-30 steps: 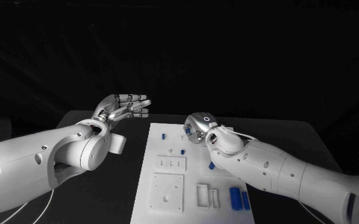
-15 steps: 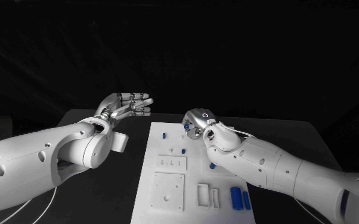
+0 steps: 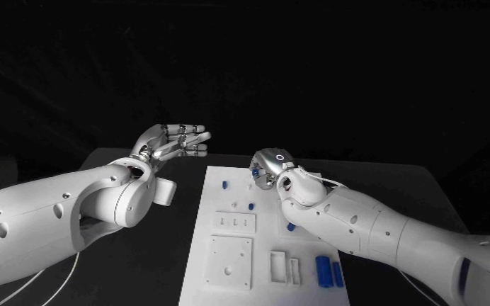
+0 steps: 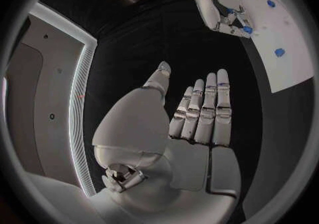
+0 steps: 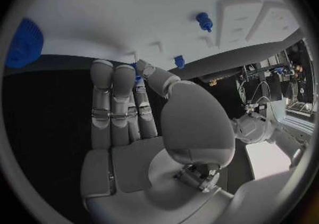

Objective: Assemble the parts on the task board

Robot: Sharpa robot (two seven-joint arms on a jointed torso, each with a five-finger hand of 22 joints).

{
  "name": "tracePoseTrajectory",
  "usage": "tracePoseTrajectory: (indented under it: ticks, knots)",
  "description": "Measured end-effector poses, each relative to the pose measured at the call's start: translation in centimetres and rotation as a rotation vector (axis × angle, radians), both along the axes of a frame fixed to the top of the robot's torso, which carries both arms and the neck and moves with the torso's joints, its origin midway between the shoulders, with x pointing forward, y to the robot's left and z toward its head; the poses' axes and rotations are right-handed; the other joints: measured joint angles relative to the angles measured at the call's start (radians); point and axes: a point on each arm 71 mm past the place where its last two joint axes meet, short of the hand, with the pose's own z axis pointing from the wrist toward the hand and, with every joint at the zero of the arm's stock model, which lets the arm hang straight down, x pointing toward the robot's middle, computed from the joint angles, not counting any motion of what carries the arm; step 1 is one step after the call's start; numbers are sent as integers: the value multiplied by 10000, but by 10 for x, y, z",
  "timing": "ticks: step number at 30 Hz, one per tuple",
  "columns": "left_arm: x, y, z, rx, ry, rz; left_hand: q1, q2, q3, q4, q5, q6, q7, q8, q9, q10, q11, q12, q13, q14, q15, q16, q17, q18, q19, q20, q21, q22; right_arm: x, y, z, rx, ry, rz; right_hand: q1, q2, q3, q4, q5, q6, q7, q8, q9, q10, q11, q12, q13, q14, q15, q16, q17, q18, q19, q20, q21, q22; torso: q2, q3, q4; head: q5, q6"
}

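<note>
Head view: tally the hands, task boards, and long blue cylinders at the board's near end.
Hands: 2, left hand and right hand, which pinches a small blue part
Task board: 1
Long blue cylinders: 2
Total: 5

The task board (image 3: 230,256) is plain white, lying on a black table (image 3: 408,178). On the board, some small parts are blue: two cylinders (image 3: 327,270) at its near right corner, a small peg (image 3: 224,186) near its far left edge, and a ribbed blue disc (image 5: 21,49) at its rim. Both arms are white, the left hand (image 3: 173,143) and right hand (image 3: 268,168) silver with darker joints. A small blue piece (image 5: 137,72) shows at the right hand's fingertips.
</note>
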Motion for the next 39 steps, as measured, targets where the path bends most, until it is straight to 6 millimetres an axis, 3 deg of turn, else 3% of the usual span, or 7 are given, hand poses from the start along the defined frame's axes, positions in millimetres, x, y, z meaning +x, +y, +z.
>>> tracePoseTrajectory:
  ticks: [22,39]
  knots:
    - [1,-1,5,-1,-92,-13,0,0,0,0,0,-5,5,0,0,0,0,0,0,0,0,0,0,0,0,0,0,0,0,4,-1,-16,30,32,-4,-1,-15,-13,-11,-5,4,-29,5,27,15,-21,0,2,2,-39,-2,-26,53,-17,-191,156,97,-26,42,0,-21]
    - [5,-3,4,36,-114,24,0,0,0,0,0,-6,6,0,0,-36,36,0,0,0,0,0,0,0,0,0,0,0,0,5,-1,-23,66,74,-98,17,-40,-37,39,-22,19,10,1,31,3,-17,0,3,3,-39,-23,-79,68,-3,-355,297,143,-63,18,-21,-50]
